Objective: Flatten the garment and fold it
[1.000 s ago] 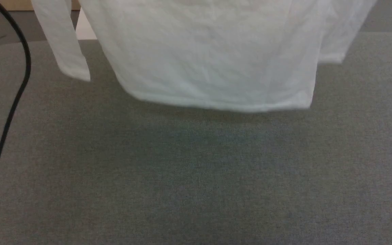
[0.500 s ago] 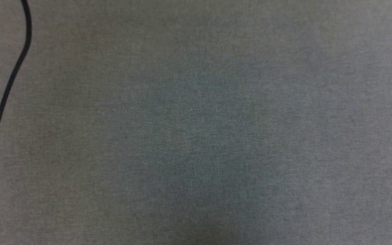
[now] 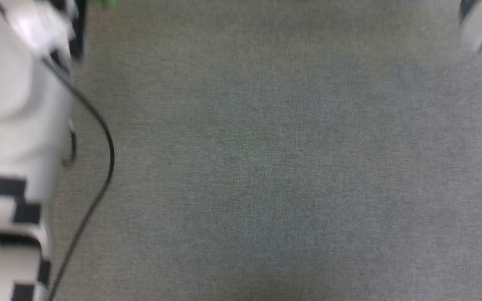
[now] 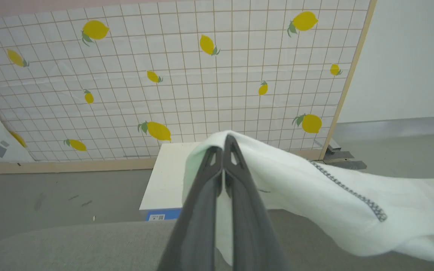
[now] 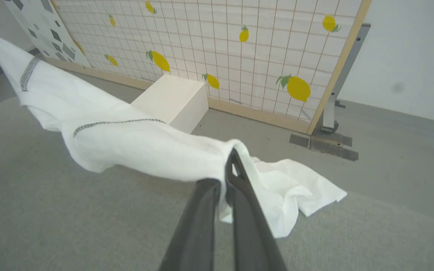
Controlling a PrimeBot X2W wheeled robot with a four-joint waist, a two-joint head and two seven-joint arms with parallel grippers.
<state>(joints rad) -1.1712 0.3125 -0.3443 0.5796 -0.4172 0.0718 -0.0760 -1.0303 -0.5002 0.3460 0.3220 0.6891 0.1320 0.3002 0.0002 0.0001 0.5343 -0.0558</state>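
Left gripper (image 4: 223, 141) is clamped shut on a fold of the garment (image 4: 315, 195), the white cloth bunched over its tips. The right gripper (image 5: 230, 162) is likewise pinched tight on the garment (image 5: 138, 146), with one finger half buried in fabric. The shirt hangs stretched between the two, lifted off the grey surface (image 5: 51, 210).

From the left wrist, one grey-black stitched seam (image 4: 352, 194) runs diagonally across the cloth. The right wrist view adds a second seam (image 5: 119, 122) and a loose end of the shirt (image 5: 300, 195) that hangs crumpled in the air, just past the fingers.

The head view is blurred. It gives the grey surface (image 3: 266, 167) from above, flanked by the pale left forearm (image 3: 11, 125), a black cable (image 3: 103, 138) and a bit of the right arm (image 3: 481, 23).

Beyond the surface a white box (image 5: 171, 98) stands on the grey floor (image 5: 390, 169); the left wrist view shows a blue label on the box's (image 4: 164, 177) near edge. Behind it stands a wood-framed, lemon-printed screen (image 4: 202, 75), with a plain white wall (image 4: 409, 56) to its side.
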